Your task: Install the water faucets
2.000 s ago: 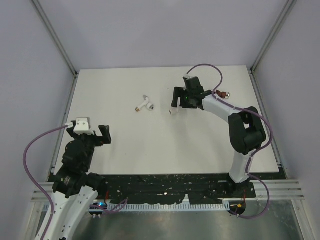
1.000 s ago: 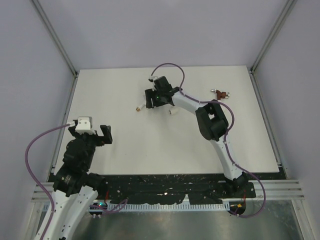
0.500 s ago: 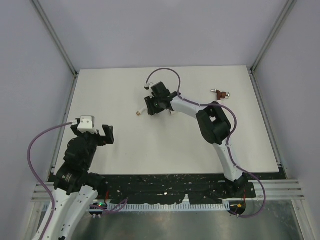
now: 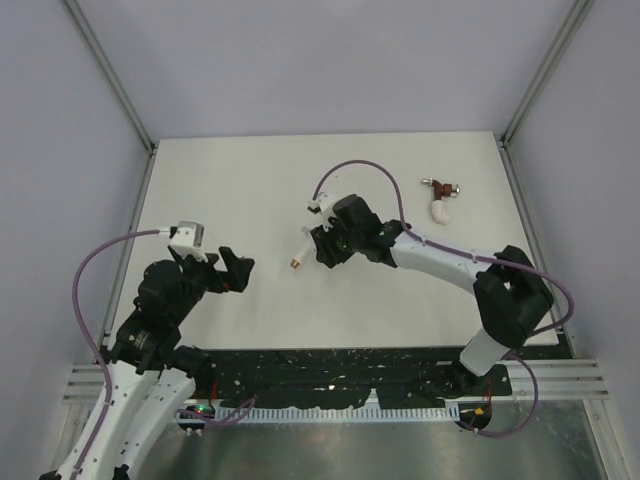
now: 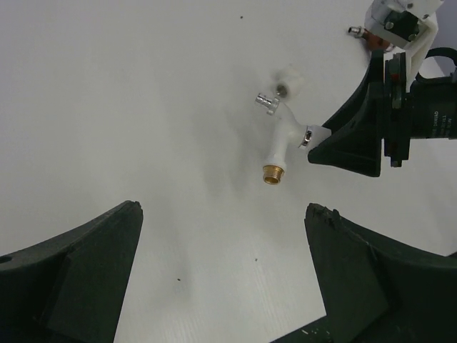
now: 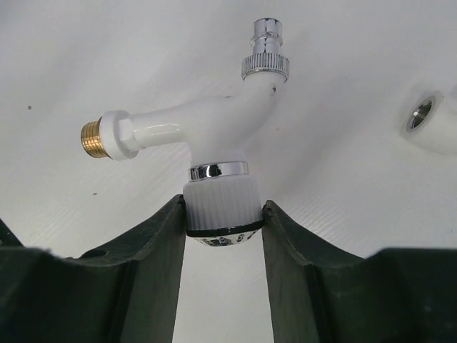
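The right arm stretches low from its base at the desk's (image 4: 220, 180) near right edge, its forearm running out toward the middle of the desk. The right claw (image 6: 223, 223) is clenched on the white faucet (image 6: 207, 127), one finger on either side of the ribbed knob. The faucet lies roughly level, its brass threaded end turned toward the near left corner and its chrome spout pointing away from the claw. Whether it touches the desk cannot be told.

The left arm rises from the near left edge, elbow bent. The left claw (image 4: 232, 270) hangs over the near left part of the desk, tipped toward the white faucet, its fingers spread wide with nothing between them and well apart from the faucet.

The dark red faucet (image 4: 438, 186) lies near the far right corner, and a white elbow fitting (image 4: 439, 212) lies close to the white faucet.
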`<state>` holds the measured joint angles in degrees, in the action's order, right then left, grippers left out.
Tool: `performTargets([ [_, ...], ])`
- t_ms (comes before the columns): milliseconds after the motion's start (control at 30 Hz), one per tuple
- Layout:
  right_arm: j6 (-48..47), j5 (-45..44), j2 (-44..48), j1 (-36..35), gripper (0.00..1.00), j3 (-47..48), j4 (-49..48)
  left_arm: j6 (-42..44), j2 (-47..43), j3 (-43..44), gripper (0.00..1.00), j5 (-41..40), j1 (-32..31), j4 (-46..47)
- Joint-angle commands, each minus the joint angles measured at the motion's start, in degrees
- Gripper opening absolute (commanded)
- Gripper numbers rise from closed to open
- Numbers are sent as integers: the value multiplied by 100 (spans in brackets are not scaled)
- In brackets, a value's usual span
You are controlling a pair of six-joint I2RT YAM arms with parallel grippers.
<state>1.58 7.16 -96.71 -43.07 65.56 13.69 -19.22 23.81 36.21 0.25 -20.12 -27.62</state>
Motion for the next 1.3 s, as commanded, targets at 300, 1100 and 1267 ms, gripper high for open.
performTargets([
  [300, 96, -135, 2453, -641, 5, -1598, -2204, -1856, 1389, -8, 95, 2919, -27, 1116],
  [1100, -510, 647, 2912, -1221, 5, -2109, -3057, -3491, 2399, 53, 79, 2532, -62, 3007],
  [1267, -580, 568, 2912, -1256, 5, -2117, -3031, -3737, 2558, 1, 56, 2761, -71, 3288],
])
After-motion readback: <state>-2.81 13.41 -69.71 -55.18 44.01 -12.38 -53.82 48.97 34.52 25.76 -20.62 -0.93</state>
